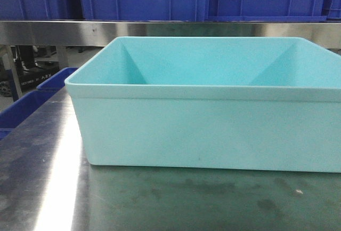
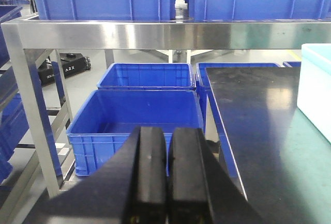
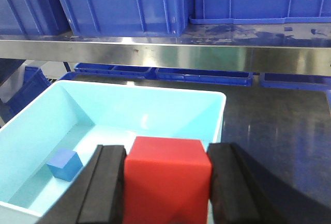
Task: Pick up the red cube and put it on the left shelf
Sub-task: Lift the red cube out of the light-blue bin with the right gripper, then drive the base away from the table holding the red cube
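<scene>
My right gripper (image 3: 166,185) has its jaws pinching the red cube (image 3: 168,175) squarely, above the teal bin (image 3: 129,111). I'd lift clear of its wall, keep level, then swing to the left shelf (image 2: 129,33). On my left gripper (image 2: 168,182) the jaws are pressed together, empty. Only the right wrist view shows the cube; the front view sees the bin's outside and upper inner walls.

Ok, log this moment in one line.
right gripper: jaws shut on red cube | blue cube in light-blue plastic bin | left gripper: jaws shut, empty
</scene>
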### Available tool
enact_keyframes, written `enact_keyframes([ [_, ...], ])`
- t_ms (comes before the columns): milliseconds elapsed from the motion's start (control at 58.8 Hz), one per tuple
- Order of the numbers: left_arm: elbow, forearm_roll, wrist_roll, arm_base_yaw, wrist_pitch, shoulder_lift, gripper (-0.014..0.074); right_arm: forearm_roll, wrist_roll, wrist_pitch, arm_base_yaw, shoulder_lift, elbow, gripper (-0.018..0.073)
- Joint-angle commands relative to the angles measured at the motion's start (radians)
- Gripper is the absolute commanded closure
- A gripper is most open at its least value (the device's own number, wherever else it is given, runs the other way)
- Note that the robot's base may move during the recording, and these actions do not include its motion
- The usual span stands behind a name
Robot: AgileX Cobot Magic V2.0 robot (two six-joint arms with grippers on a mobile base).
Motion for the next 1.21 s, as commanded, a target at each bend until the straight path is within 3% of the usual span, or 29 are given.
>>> enact_keyframes([
  [0,0.023,-0.003,-0.001,-0.004,-0.088,-0.014,0.0495,-0.009,-0.006,-0.087,-0.005,0.003,-0.029,0.0494],
  [1190,0.023,-0.003,-0.001,-0.004,-0.088,-0.014,0.0495,-0.009,-0.006,-0.087,-0.005,0.003,-0.029,0.0494],
])
